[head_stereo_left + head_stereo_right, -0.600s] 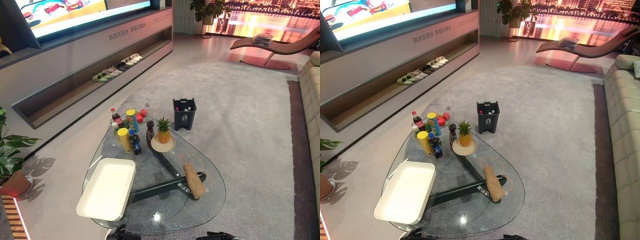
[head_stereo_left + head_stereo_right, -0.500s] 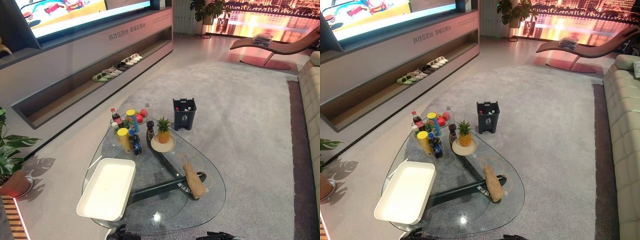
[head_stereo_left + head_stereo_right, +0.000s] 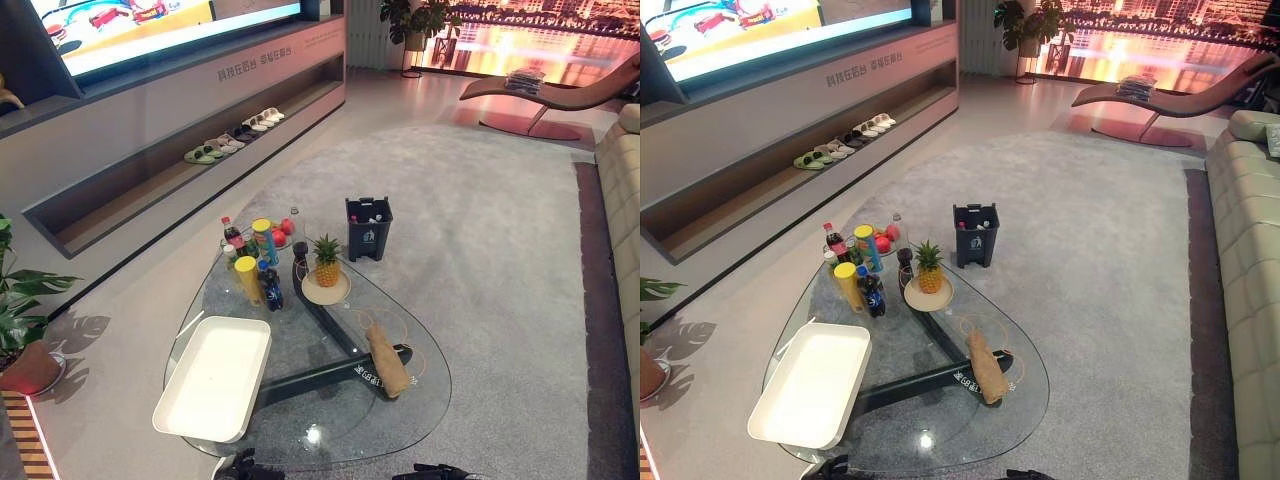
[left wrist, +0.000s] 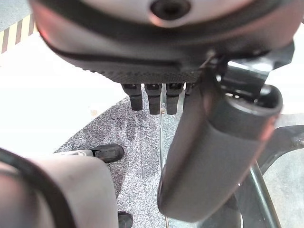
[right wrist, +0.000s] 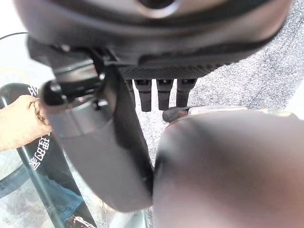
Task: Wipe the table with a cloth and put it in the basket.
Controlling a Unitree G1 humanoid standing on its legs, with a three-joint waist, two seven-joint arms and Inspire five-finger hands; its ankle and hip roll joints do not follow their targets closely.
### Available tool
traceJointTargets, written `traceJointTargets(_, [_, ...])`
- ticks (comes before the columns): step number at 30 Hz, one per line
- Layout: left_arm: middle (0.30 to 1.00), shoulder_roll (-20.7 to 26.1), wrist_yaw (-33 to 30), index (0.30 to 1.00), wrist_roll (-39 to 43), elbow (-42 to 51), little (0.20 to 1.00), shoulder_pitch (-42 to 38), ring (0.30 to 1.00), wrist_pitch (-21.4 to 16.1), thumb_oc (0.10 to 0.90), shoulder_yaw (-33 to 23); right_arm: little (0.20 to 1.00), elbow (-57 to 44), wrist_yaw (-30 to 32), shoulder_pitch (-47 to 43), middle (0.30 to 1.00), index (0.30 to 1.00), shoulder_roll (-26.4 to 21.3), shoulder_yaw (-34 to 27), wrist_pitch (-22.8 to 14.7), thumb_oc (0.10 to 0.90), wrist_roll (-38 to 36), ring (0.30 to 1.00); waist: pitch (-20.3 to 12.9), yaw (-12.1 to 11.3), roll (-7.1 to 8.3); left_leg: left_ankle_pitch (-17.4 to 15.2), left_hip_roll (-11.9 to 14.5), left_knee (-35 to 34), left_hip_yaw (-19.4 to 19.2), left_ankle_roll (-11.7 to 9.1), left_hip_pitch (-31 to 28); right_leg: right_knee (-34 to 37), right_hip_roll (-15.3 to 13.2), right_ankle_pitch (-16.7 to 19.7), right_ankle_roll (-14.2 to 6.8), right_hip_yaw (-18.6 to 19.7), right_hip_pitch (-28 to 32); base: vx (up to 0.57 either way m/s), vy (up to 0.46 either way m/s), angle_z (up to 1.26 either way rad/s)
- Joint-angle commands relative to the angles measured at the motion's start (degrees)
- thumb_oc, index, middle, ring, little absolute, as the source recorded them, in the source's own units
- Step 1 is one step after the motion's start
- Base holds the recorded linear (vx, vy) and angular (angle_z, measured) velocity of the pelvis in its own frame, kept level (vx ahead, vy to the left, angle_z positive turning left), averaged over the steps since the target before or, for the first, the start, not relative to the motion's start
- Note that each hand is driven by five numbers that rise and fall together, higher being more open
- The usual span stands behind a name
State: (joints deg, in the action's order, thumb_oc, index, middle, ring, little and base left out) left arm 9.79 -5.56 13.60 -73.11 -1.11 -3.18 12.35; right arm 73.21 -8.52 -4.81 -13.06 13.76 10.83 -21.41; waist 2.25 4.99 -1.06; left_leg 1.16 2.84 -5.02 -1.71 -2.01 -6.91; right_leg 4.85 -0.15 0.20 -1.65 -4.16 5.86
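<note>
The brown rolled-up cloth (image 3: pixel 387 362) is lying on the right part of the rounded glass coffee table (image 3: pixel 420 415), above the dark table frame that is showing through the glass. The white rectangular plastic basket (image 3: pixel 212 378) is standing on the left part of the same table, well apart from the cloth.

You are holding nothing yet. In its wrist view, the left hand (image 4: pixel 190 109) is hanging near the table edge with its fingers straight and released. The right hand (image 5: pixel 118 118) is hanging in the same way, relaxed, with the cloth end near it.

I am judging that the cloth is soft, light and not fragile. It will be bending and hanging down when you are lifting it, and it may be sliding on the smooth glass. You should be taking it in the middle of the roll, with fingers over the top and the thumb below. The right hand is the nearer 1.
</note>
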Motion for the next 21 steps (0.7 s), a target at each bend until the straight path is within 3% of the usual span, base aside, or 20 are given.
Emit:
traceJointTargets(1, [0.900,0.0,-0.8,0.900,-0.2,-1.4,0.900,-3.7,0.900,-2.0,0.800,-0.2,0.900,3.1,0.9,-0.7,0.900,0.900,0.4,2.9,0.4,0.800,2.8,0.900,0.4,0.4,0.00,-3.9,-3.1,1.0,-5.4,1.0,1.4,-4.6,-3.0,-3.9,-4.4,-5.8,-1.0,0.00,0.000,0.00])
traceJointTargets(5, [0.900,0.0,-0.9,0.900,-0.4,-1.1,0.900,-3.7,0.900,-1.5,0.800,-0.1,0.900,2.8,2.0,-0.8,0.900,0.900,0.3,3.2,-1.7,0.800,2.9,0.900,0.5,0.4,-0.06,-3.9,-3.1,1.1,-5.4,1.0,1.4,-4.8,-3.1,-3.9,-4.4,-5.7,-1.1,0.00,0.000,0.00])
traceJointTargets(11, [0.900,0.3,-1.1,0.900,-0.3,-0.2,0.900,-3.8,0.900,-0.2,0.800,0.0,0.900,-0.6,7.0,-2.1,0.900,0.900,-0.6,3.9,-11.9,0.800,4.0,0.900,0.7,0.1,-0.10,-4.0,-3.2,1.5,-4.9,1.0,1.5,-5.2,-3.1,-3.8,-4.5,-5.6,-1.3,0.00,0.000,0.00])
traceJointTargets(14, [0.900,1.3,-1.0,0.900,-1.1,2.0,0.900,-3.3,0.900,1.3,0.800,-0.6,0.900,-7.1,7.6,-3.4,0.900,0.900,-2.8,4.7,-14.9,0.800,5.1,0.900,1.3,-0.4,0.20,-4.3,-3.0,2.8,-4.8,1.0,2.4,-6.0,-3.7,-3.7,-4.8,-6.1,-2.2,0.00,-0.011,-0.01])
traceJointTargets(17, [0.900,1.9,-1.0,0.900,-0.8,3.8,0.900,-3.1,0.900,2.8,0.800,-0.2,0.900,-12.5,9.5,-3.8,0.900,0.900,-3.9,5.2,-15.2,0.800,4.7,0.900,1.9,-0.5,0.15,-4.7,-3.1,3.6,-4.7,1.3,2.8,-6.5,-4.0,-3.9,-4.8,-6.4,-2.5,0.00,0.000,0.00])
traceJointTargets(21, [0.900,3.0,-1.3,0.900,-0.9,8.5,0.900,-1.5,0.900,5.8,0.800,-0.3,0.900,-27.3,16.4,-3.3,0.900,0.900,-6.0,5.1,-11.1,0.800,4.1,0.900,2.8,-0.3,0.19,-5.4,-3.1,5.8,-4.6,1.6,3.9,-7.9,-4.6,-4.2,-4.5,-6.5,-3.6,0.04,0.006,0.00])
